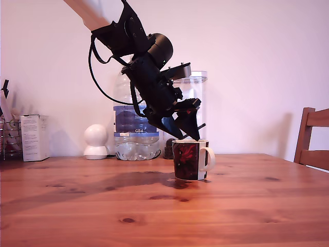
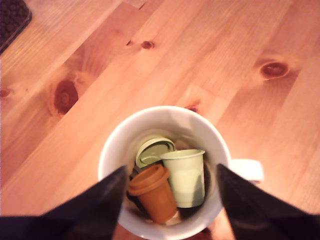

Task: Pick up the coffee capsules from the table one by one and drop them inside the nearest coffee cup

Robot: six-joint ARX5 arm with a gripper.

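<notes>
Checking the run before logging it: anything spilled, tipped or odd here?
Nothing stands out. The coffee cup stands upright on the table, capsules lie jumbled inside it, and the open gripper hangs above its rim.

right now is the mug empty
No, the wrist view shows a brown capsule and pale green capsules lying inside the mug.

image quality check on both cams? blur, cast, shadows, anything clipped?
Exterior view: sharp, warm pinkish cast on the wall; the arm throws a soft dark shadow on the table to the view's left of the cup. Wrist view: soft, strong orange cast; capsules in the cup readable, the fingers dark and blurred, cup rim and handle near white, slightly blown.
</notes>
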